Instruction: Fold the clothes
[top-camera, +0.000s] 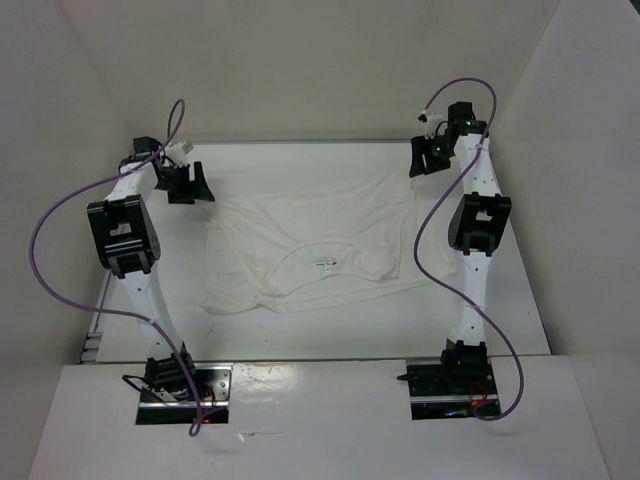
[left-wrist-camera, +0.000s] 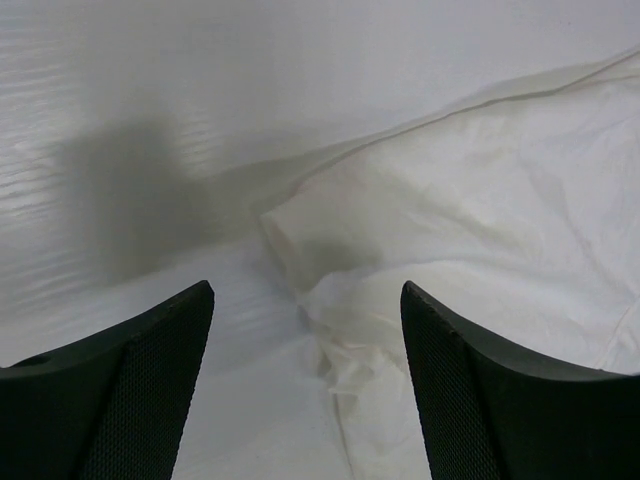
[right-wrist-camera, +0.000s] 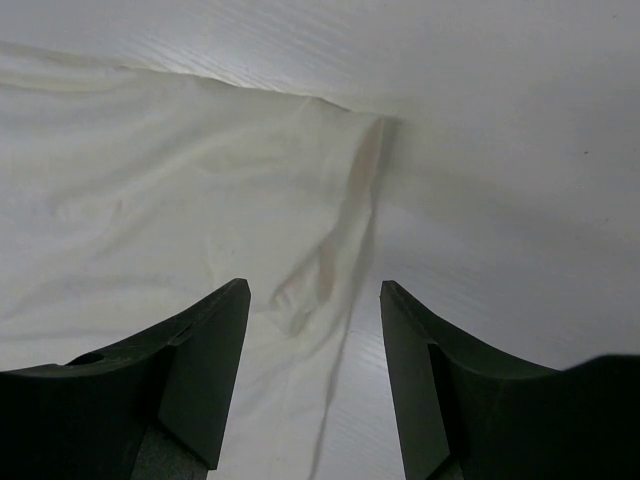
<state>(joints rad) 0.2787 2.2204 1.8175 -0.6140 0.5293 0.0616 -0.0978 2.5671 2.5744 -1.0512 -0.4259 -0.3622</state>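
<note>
Clothes (top-camera: 315, 255): spread out, wrinkled, on counter (top-camera: 300, 335). Left gripper (top-camera: 188, 184): released, empty, at far-left corner. Right gripper (top-camera: 428, 156): released, empty, at far-right corner.

Wrinkled white clothes (top-camera: 300, 240) lie flat, seemingly folded.

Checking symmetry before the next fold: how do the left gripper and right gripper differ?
The left gripper hovers at the white garment's far-left corner, the right gripper at its far-right corner. The left gripper's jaws look wider apart than the right gripper's. The right gripper sits farther back than the left gripper. Both are open, holding nothing.
</note>
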